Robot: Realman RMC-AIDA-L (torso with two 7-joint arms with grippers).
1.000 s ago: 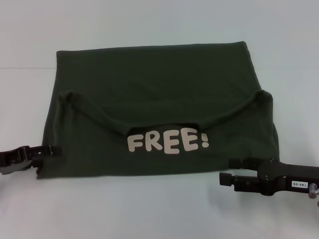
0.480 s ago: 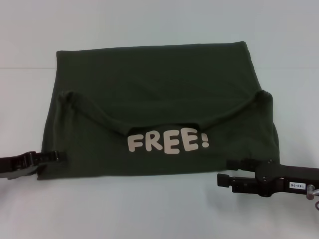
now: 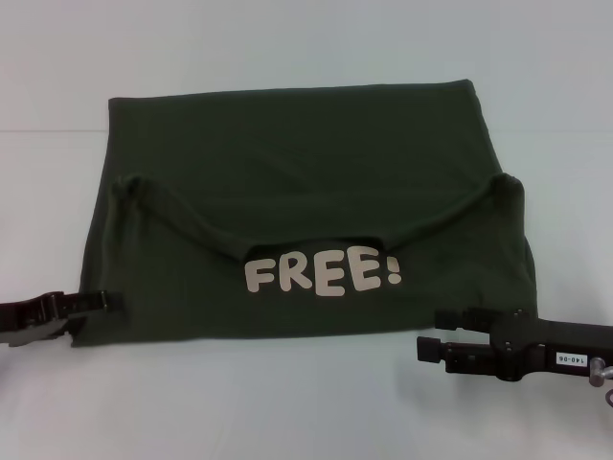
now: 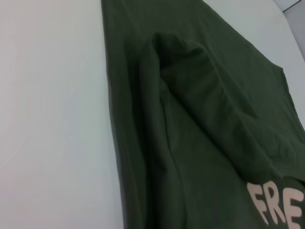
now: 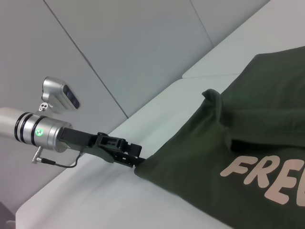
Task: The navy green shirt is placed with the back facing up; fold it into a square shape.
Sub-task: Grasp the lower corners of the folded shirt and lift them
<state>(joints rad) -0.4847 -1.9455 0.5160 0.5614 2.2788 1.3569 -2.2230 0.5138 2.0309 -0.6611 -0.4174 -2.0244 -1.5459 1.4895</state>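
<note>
At the near edge of the white table (image 3: 287, 402), the right gripper (image 3: 442, 332) hovers at the near right corner of the navy green shirt (image 3: 306, 172); its two fingers stand apart, neither one resting on the hem or the table, nothing clamped between them. At the near left corner the left gripper (image 3: 107, 301) points in at the shirt's side edge, fingertips touching the cloth; they are open, not pinched on it. The right wrist view shows that left gripper (image 5: 135, 160) meeting the corner of the fabric. The shirt lies flat mid-table, its near portion folded over so the white "FREE!" lettering (image 3: 323, 272) faces up near the front hem. Beyond the fold, the plain back extends to the far edge.
</note>
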